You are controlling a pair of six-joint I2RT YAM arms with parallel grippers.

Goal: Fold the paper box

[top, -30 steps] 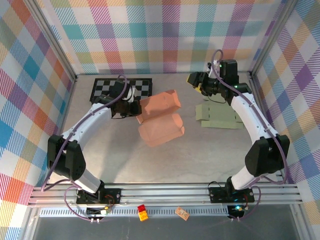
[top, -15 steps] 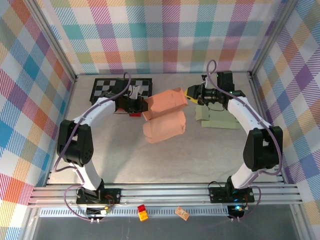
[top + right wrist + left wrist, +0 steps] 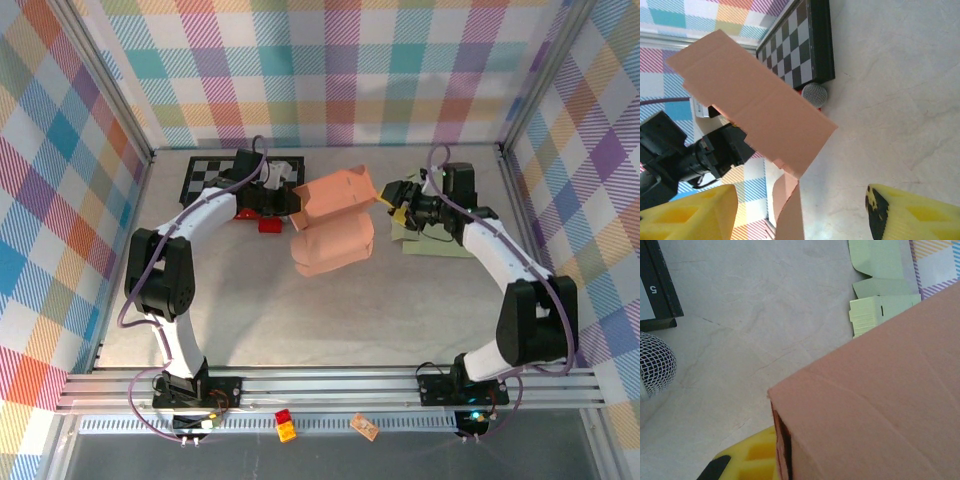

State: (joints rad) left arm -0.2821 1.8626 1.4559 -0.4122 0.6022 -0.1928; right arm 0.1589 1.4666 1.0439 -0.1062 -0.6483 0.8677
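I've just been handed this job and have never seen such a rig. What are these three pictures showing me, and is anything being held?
Two robot arms are bolted at the near edge of a table. One picture looks down from above and behind them. The other two come from a camera on each wrist. The left hand is shut on one edge of the salmon paper box at mid-table. The right hand is open, with its yellow fingers just short of the box's far edge, not gripping it. A checkerboard and a flat green card blank also lie on the table.
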